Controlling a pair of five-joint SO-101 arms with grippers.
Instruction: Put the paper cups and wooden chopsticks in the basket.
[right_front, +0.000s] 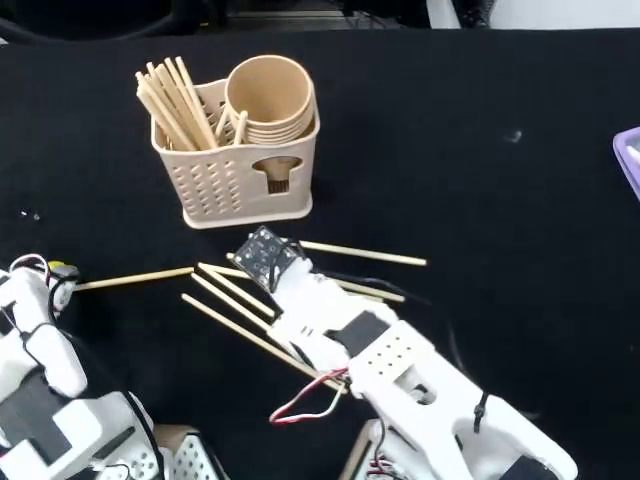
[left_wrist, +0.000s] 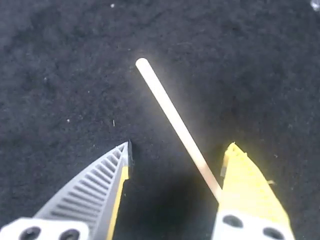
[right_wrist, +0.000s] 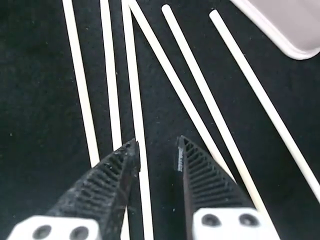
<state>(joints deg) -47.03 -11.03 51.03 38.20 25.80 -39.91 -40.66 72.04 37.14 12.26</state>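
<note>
- The beige perforated plastic basket (right_front: 240, 185) stands upright on the black cloth-covered bench (right_front: 480, 200), toward its far side.
- A stack of tan paper cups (right_front: 270, 95) sits in one side of the basket, and a bundle of wooden chopsticks (right_front: 175, 105) leans in the other side.
- Several loose wooden chopsticks (right_front: 360, 253) lie flat on the bench just in front of the basket.
- The right pincer (right_wrist: 157, 141) hangs low over these loose sticks with its jaws a little apart. One stick runs between them, close to the black finger, and nothing is gripped.
- The left pincer (left_wrist: 179, 146) has its jaws widely apart. A single pale chopstick (left_wrist: 172, 120) lies on the bench between them, one end reaching the yellow finger (left_wrist: 245, 185), and it is not clamped.
</note>
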